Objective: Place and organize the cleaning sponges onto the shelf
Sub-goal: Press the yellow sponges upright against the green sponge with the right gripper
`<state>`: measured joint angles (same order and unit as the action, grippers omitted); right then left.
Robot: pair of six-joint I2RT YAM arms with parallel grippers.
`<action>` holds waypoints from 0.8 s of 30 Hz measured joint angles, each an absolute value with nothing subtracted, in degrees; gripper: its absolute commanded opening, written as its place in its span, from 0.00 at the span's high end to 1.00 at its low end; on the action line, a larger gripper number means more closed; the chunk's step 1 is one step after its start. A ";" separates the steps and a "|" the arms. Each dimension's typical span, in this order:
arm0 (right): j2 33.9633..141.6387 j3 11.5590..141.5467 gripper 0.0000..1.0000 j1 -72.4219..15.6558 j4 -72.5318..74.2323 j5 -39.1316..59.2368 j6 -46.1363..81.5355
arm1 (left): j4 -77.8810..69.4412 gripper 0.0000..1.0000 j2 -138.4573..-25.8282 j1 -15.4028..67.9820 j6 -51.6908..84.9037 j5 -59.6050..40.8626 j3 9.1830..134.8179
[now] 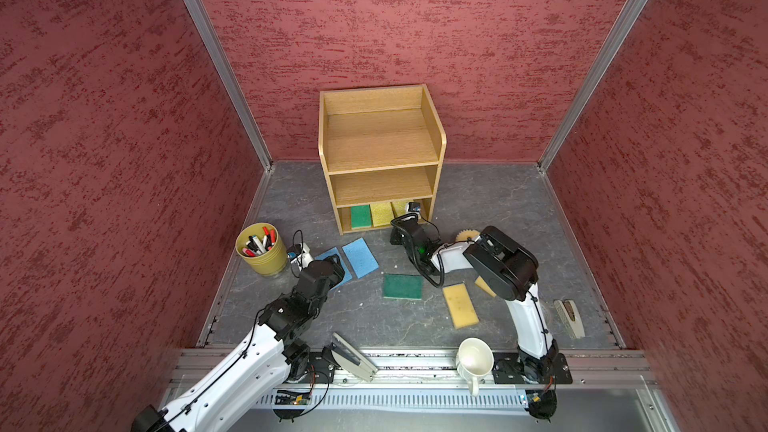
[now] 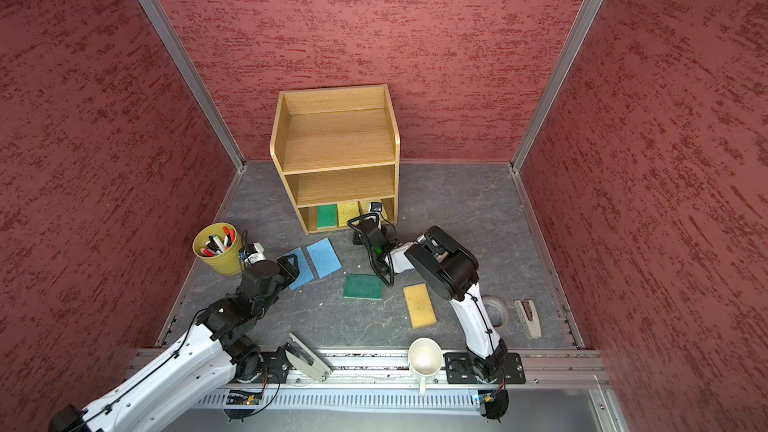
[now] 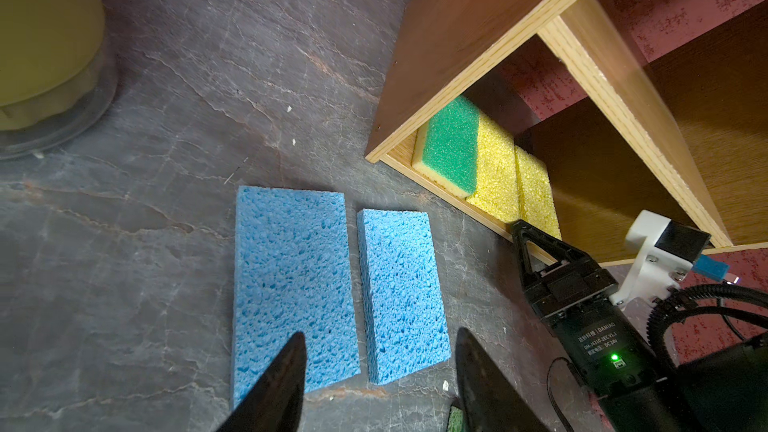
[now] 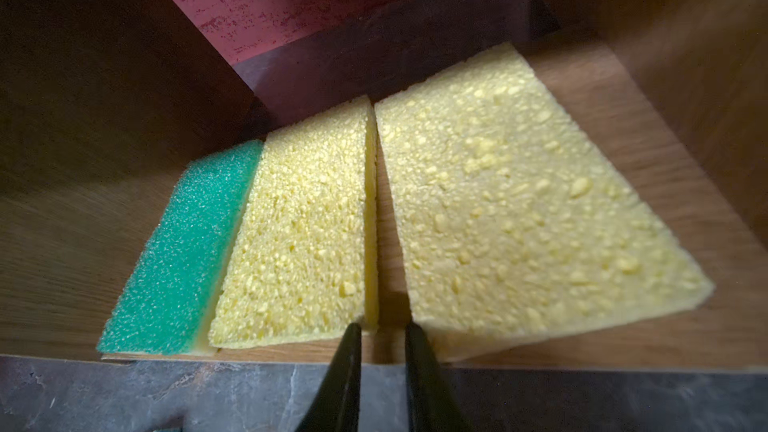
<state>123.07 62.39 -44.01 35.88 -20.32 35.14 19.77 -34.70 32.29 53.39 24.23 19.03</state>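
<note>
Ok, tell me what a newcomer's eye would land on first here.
The light wooden shelf at the back, in the middle, dominates, with a green sponge and two yellow sponges lined up in its bottom tier. In front of it, two blue sponges lie side by side on the grey floor, the left pincer open over them. The right pincer sits at the mouth of that bottom tier.

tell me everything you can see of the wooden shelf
The shelf is a light oak-look wooden unit with three open-front tiers and side panels. It stands upright on the grey tabletop by the red back wall. The top and middle tiers are bare; the bottom one holds a green-topped sponge and two yellow sponges flat, side by side. The right pincer sits at its bottom front edge.
</note>
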 measured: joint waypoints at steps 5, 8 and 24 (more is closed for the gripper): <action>120.53 59.83 0.78 -42.50 37.41 -16.53 39.92 | 19.84 0.41 -34.41 32.27 53.76 24.01 19.03; 119.24 58.28 0.78 -40.64 38.68 -13.52 43.83 | 20.01 0.40 -34.02 32.23 54.24 23.92 18.98; 119.24 60.64 0.76 -39.62 36.67 -5.13 55.27 | 21.08 0.37 -30.65 31.88 54.63 23.79 17.52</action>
<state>119.24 60.64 -39.62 36.67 -5.13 55.27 21.08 -30.65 31.88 54.63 23.79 17.52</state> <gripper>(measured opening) 0.241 0.623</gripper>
